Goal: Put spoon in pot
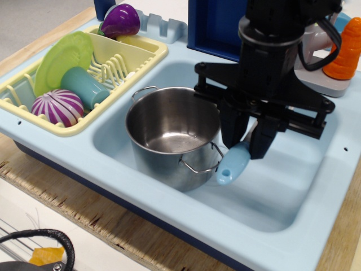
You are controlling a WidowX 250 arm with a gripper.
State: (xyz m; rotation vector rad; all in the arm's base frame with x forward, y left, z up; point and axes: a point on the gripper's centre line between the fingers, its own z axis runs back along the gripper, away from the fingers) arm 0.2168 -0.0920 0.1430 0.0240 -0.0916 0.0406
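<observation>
The pot (172,135) is shiny silver steel, sitting in a pale blue sink (271,217). Beside the pot, the spoon (233,164) handle is light blue, under a black gripper (248,144). Left of the pot, a pale yellow rack (127,59) holds a lime green plate (59,56), teal cup (84,86) and purple-and-white striped ball (55,107). An orange carrot (346,49) stands far right.
</observation>
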